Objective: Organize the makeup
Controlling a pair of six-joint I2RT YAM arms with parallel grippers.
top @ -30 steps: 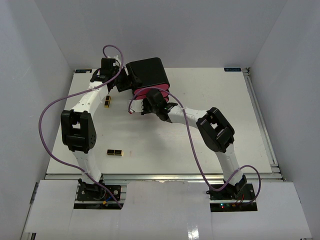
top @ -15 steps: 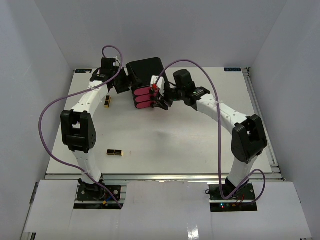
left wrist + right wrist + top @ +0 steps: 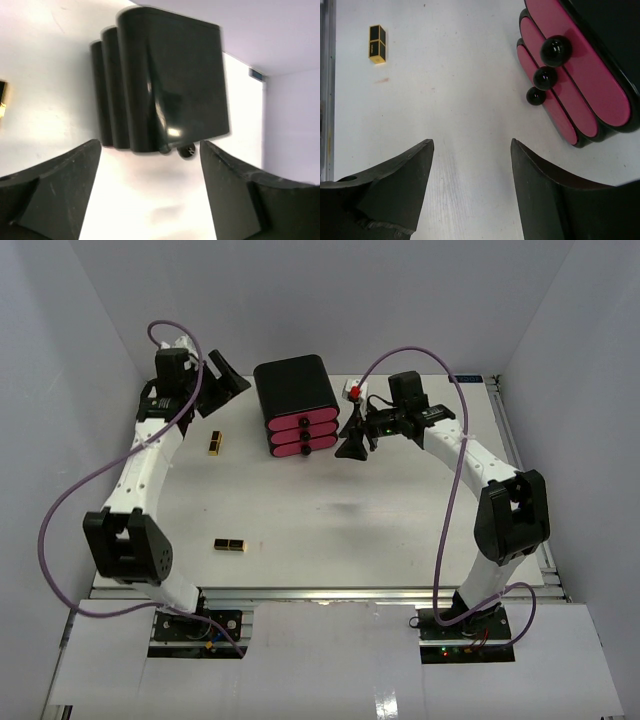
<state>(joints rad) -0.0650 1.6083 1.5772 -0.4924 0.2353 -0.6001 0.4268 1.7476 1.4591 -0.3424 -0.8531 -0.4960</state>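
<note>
Two black-and-gold lipstick cases lie on the white table: one [image 3: 216,443] left of the box, the other [image 3: 229,544] near the front left, and one of them is small in the right wrist view [image 3: 376,44]. My left gripper [image 3: 224,380] hangs open at the back left, apart from the black box [image 3: 293,388]; its fingers frame the box's dark side [image 3: 165,85] with nothing between them [image 3: 150,145]. My right gripper [image 3: 352,444] stands open just right of the pink drawers [image 3: 301,435], over bare table [image 3: 472,142]. No other makeup shows.
The black box has three pink drawers [image 3: 580,95] with round black knobs [image 3: 556,50], all pushed in. A gold sliver of a lipstick case [image 3: 2,98] shows at the left wrist view's edge. White walls enclose the table [image 3: 400,510] on three sides.
My right gripper has pulled back from the drawer fronts to the right and opened. My left arm has drawn away from the box's left side toward the back left corner.
</note>
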